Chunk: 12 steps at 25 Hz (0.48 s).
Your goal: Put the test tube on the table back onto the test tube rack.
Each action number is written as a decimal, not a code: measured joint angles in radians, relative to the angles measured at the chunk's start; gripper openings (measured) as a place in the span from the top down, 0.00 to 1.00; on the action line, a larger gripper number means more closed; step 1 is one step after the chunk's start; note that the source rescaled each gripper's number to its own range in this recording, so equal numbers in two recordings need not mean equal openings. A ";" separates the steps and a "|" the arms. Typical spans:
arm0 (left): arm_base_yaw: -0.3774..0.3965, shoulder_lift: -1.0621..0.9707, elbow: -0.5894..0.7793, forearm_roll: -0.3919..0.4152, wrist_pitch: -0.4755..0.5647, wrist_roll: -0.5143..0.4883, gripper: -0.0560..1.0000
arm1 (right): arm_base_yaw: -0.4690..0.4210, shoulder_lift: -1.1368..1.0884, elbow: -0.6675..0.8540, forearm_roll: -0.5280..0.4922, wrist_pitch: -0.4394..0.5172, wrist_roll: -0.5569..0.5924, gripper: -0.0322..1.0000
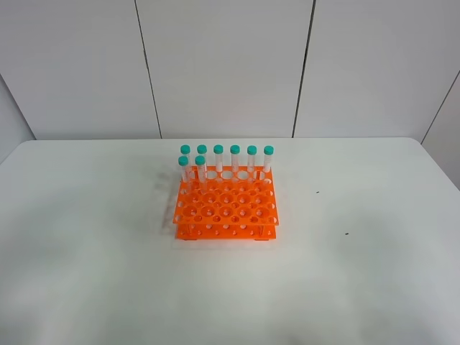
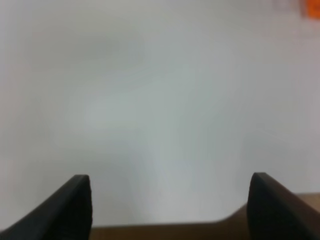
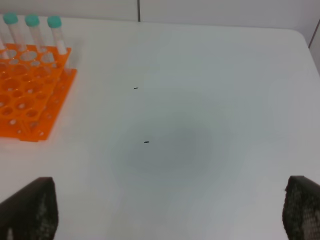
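Grippers (image 3: 170, 212) show only in wrist views, both spread wide.

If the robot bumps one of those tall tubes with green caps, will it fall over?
Probably not. Each tube stands upright in a hole of the orange rack, so it would likely just wobble. Lifted out, it looks light, smooth and round, so it might slip or roll.

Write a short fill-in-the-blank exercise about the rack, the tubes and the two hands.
1. The test tube rack is coloured ____.
2. The number of capped tubes standing in the rack is ____.
3. The tube caps are coloured ____.
4. The left hand and the right hand both have their jaws ____.

Missing words: orange; eight; green; open
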 joint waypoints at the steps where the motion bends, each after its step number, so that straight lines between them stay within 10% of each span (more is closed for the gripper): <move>1: 0.000 -0.029 0.000 0.000 0.000 0.000 0.04 | 0.000 0.000 0.000 0.000 0.000 0.000 0.00; 12: -0.001 -0.093 0.000 0.001 0.001 0.000 0.04 | 0.000 0.000 0.000 0.000 0.000 0.000 0.00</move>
